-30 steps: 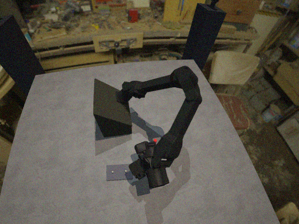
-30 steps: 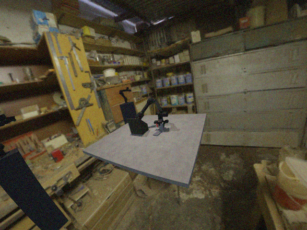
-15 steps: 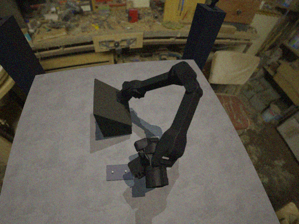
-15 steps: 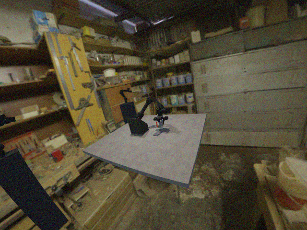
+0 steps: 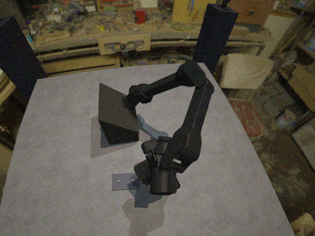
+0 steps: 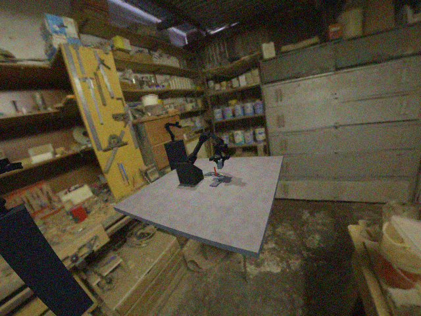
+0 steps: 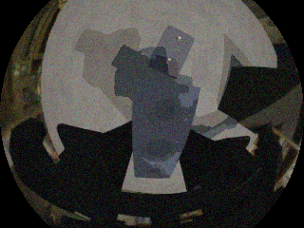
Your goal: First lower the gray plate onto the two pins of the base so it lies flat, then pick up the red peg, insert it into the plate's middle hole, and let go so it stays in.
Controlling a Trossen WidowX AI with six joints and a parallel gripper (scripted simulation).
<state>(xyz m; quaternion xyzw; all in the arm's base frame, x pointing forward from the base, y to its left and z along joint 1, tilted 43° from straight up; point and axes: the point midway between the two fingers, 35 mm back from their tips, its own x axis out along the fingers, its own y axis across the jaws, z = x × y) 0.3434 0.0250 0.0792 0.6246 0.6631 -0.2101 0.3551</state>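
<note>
My gripper (image 7: 156, 123) (image 6: 219, 160) (image 5: 148, 170) is shut on the gray plate (image 7: 160, 121) (image 6: 220, 165) and holds it a little above the table. In the top view the gripper body hides the plate. The flat base (image 5: 121, 181) (image 7: 180, 46) (image 6: 214, 184) lies on the table with its two small pale pins showing; in the wrist view it sits just beyond the plate's far end. The red peg (image 6: 214, 169) stands upright on the table just beside the gripper, seen only in the exterior view.
A black wedge-shaped block (image 5: 114, 114) (image 6: 188, 175) (image 7: 254, 89) carries the arm's foot behind the base. The gray table (image 5: 63, 152) (image 6: 210, 214) ends in open edges on all sides. Two dark upright posts (image 5: 214, 33) stand behind it.
</note>
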